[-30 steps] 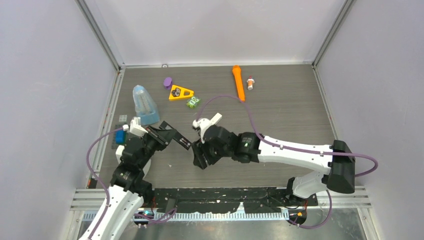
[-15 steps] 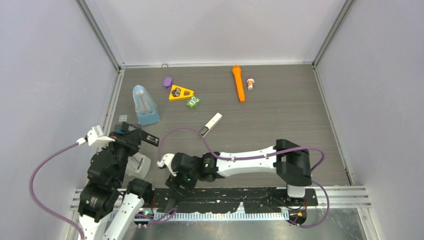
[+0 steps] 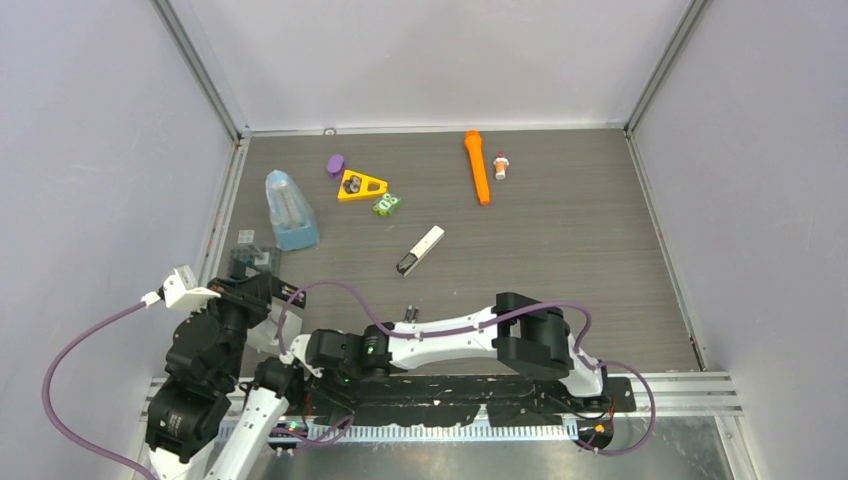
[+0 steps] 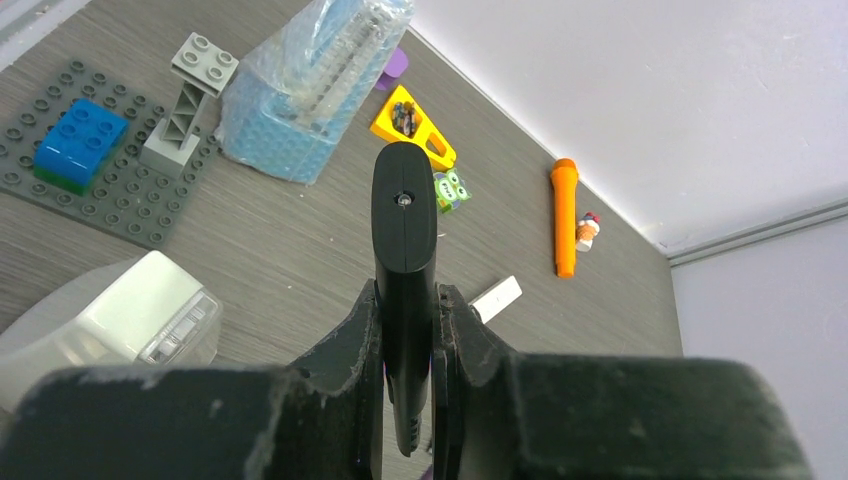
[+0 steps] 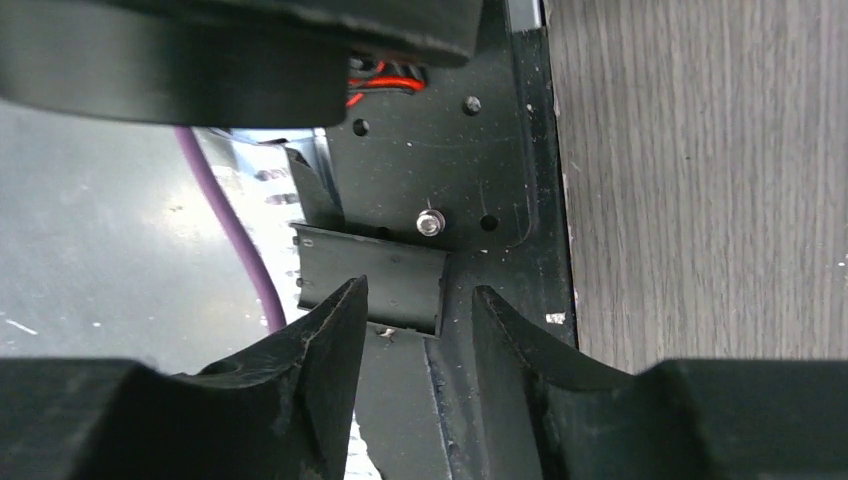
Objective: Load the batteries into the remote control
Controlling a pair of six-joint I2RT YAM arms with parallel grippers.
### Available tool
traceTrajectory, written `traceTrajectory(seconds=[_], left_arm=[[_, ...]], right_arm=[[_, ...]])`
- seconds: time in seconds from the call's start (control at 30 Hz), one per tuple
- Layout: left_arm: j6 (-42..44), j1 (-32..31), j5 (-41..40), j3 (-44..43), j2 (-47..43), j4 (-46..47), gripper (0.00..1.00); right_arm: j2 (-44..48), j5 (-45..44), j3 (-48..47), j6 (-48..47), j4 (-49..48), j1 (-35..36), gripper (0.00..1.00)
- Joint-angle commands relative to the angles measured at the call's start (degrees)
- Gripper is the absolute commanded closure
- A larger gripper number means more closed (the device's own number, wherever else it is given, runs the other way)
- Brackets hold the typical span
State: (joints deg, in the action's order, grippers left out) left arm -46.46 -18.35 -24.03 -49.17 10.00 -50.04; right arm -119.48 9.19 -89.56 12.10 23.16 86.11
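Note:
A slim white bar with a dark end lies alone mid-table; it also shows in the left wrist view (image 4: 497, 298). Tiny dark batteries (image 3: 408, 314) lie near the front edge, above the right arm. My left gripper (image 3: 264, 289) is pulled back at the near left and is shut (image 4: 405, 300) on the remote control, a flat black piece (image 4: 404, 220) that sticks out forward. My right gripper (image 3: 300, 362) is folded back over the black base plate (image 5: 500, 170), open (image 5: 415, 300) and empty.
At the back lie a blue bubble-wrapped pack (image 3: 288, 210), a purple piece (image 3: 335, 163), a yellow triangle (image 3: 361, 185), a green block (image 3: 386, 204), an orange stick (image 3: 477, 165) and a small figure (image 3: 501, 165). A grey brick baseplate (image 4: 60, 190) and a white box (image 4: 130, 310) sit at the near left.
The right arm has drawn back from mid-table to the near edge. The right arm folded leftward along the base. The left gripper kept the black piece. The white bar stays on the table.

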Motion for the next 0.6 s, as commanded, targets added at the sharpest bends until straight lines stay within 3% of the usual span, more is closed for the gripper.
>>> traceTrajectory(seconds=[0.0, 0.23, 0.43, 0.57], left_arm=[[-0.49, 0.24, -0.28, -1.32, 0.28, 0.84, 1.00], [-0.48, 0.24, 0.26, -0.96, 0.70, 1.40, 1.00], [-0.48, 0.24, 0.71, -0.53, 0.90, 1.82, 1.00], [-0.52, 0.24, 1.76, -0.11, 0.90, 2.09, 1.00]], right_arm=[[-1.75, -3.22, -3.48, -0.85, 3.47, 0.87, 0.54], [-3.76, -6.62, -5.57, -0.86, 6.32, 0.99, 0.64], [-4.17, -9.87, -6.24, 0.20, 7.44, 1.08, 0.90], [-1.85, -13.54, -5.13, 1.92, 7.43, 0.77, 0.94]])
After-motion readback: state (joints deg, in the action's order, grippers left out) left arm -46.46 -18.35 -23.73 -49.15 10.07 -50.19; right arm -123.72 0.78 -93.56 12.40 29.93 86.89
